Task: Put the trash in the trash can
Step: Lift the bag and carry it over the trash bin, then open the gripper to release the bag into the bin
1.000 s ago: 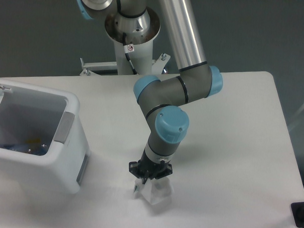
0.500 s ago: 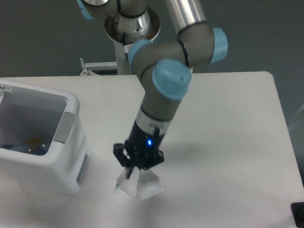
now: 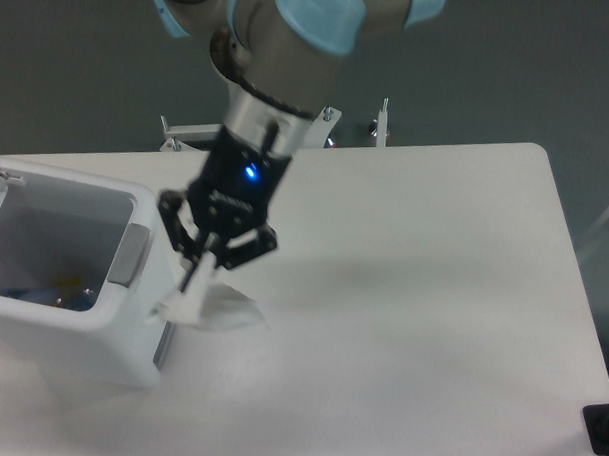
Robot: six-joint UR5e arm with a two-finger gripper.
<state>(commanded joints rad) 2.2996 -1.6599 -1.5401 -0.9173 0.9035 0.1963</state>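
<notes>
Carrying the crumpled white wrapper point(image 3: 210, 307) | gripper point(image 3: 198, 276) pinched on its top edge, lifted just beside the trash can point(image 3: 141, 322) | you'll find it light, floppy; hold firm.

One fixed camera looks down at a slant from the counter's point(image 3: 432, 293) front toward the arm's base point(image 3: 259, 106), seemingly at middling range.

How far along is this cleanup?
One bluish item already lies inside the large white plastic trash can, probably the bottle. The gripper holds the crumpled white wrapper, lifted beside the can's right wall. Left: carry it over the opening and drop it in.
</notes>
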